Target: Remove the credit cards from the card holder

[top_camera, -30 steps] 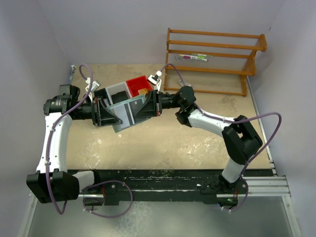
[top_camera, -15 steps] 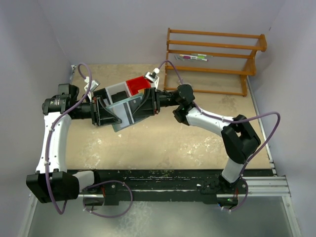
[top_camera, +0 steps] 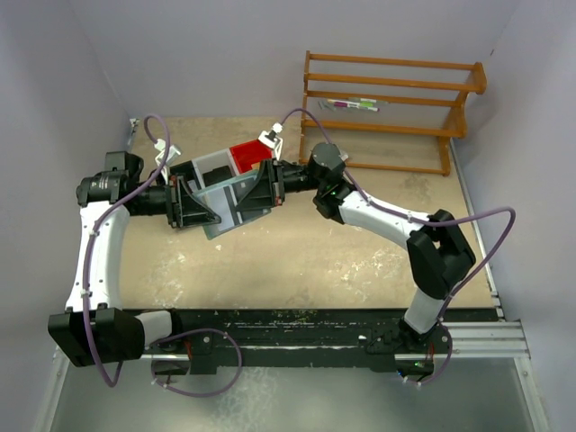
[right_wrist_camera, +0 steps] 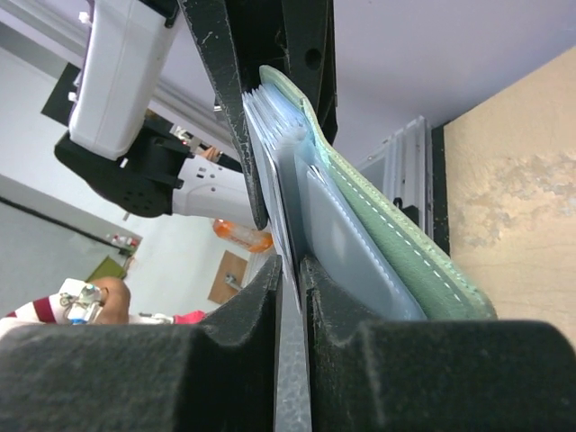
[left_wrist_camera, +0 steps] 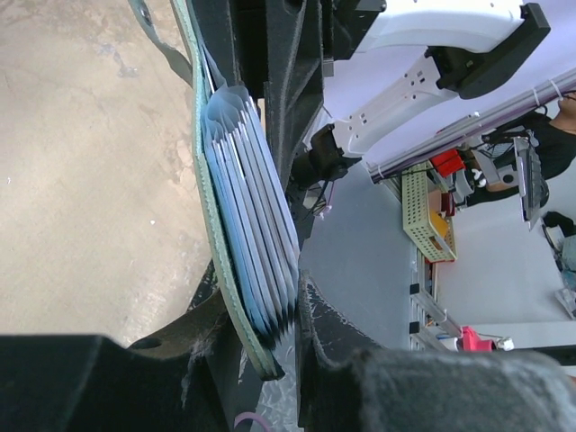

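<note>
The grey-green card holder [top_camera: 225, 203] hangs above the table between my two grippers. My left gripper [top_camera: 200, 210] is shut on its left end. In the left wrist view my left gripper [left_wrist_camera: 270, 317] clamps the green cover [left_wrist_camera: 209, 236] with the blue pocket folds [left_wrist_camera: 256, 225] fanned out. My right gripper [top_camera: 249, 193] meets the holder from the right. In the right wrist view my right gripper [right_wrist_camera: 290, 274] is shut on a thin grey-blue credit card [right_wrist_camera: 290, 355] seen edge-on, beside a light blue card [right_wrist_camera: 346, 238] and the green cover [right_wrist_camera: 396, 252].
A red bin [top_camera: 249, 153] and pale bins [top_camera: 209, 166] sit on the table right behind the holder. A wooden rack [top_camera: 387, 130] stands at the back right with a small flat item [top_camera: 353, 104] on a shelf. Walls close in on the left and right.
My right gripper and wrist have moved left, closer to the left gripper, and the holder between them looks shorter. The left arm has hardly moved.
</note>
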